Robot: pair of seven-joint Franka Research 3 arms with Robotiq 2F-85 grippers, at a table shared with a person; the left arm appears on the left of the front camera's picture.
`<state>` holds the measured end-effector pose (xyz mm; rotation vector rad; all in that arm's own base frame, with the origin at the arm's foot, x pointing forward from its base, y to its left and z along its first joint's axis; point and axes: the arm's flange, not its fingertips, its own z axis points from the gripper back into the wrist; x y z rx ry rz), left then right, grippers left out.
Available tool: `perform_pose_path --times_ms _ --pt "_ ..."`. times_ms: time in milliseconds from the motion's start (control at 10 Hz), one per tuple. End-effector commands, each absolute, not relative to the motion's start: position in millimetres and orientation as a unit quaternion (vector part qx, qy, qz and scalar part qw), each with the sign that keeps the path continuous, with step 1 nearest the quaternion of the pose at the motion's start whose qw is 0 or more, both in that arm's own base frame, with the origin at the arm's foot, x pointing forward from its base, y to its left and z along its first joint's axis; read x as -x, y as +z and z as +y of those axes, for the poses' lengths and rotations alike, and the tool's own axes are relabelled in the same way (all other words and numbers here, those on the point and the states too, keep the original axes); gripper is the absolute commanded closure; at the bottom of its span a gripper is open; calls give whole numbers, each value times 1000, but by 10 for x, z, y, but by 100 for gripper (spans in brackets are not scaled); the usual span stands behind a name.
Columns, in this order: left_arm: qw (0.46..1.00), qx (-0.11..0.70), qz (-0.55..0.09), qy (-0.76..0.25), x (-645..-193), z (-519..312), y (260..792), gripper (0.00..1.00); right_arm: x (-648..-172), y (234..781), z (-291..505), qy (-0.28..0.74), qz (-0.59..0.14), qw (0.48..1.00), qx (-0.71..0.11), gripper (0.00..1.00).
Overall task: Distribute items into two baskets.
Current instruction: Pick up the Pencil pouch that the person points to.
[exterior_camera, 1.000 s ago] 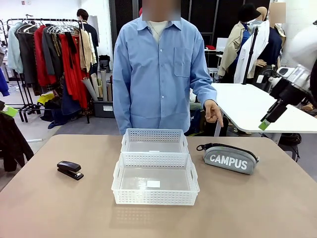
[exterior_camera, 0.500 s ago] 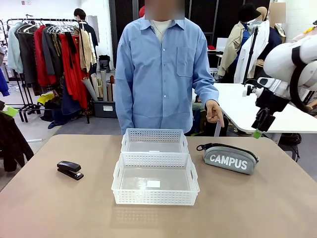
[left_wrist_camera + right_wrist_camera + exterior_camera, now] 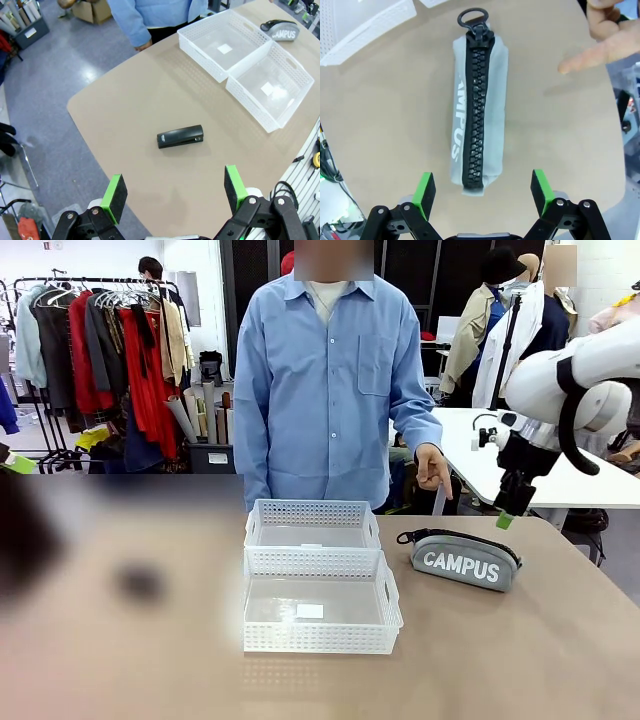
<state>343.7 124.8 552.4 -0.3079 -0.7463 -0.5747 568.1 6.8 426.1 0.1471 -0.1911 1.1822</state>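
Two white baskets sit end to end, touching, at the centre of a tan worktop (image 3: pixel 520 660): the far basket (image 3: pixel 312 512) is toward a person in a blue shirt and the near basket (image 3: pixel 320 638) is toward the camera. Each has a small white label on its floor.

The grey CAMPUS pouch (image 3: pixel 465 562) lies flat on the worktop at right of the front frame, just beside the baskets but apart from them, with its ring pull pointing at the far basket. The right tool (image 3: pixel 505 516) hangs above the pouch's far right end without touching it. In its own wrist view its green pads stand wide apart on either side of the pouch's black zipper. The person's hand (image 3: pixel 432 465) is lowered at the far edge, one finger pointing down near the pouch.

The black stapler (image 3: pixel 180 136) lies alone on open worktop in the middle of the left wrist frame, well apart from the baskets at upper right. The left tool (image 3: pixel 174 192) hovers high over it, pads spread wide and holding nothing. In the front frame the lower left is blurred, and the stapler shows there as a dark smudge.
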Motion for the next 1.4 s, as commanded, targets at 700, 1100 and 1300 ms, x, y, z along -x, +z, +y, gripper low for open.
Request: perform_pose_path --times_ms 700,1100,1300 --pt "875 154 -362 -283 -3435 1264 5528 0 -5831 3785 347 602 -63 795 -39 0" --pt "875 154 -362 -283 -3435 1264 5528 0 -5816 3523 425 608 -56 792 -27 0" --pt "875 154 -362 -283 -3435 1264 5528 0 -5784 3384 469 610 -48 791 -20 0"
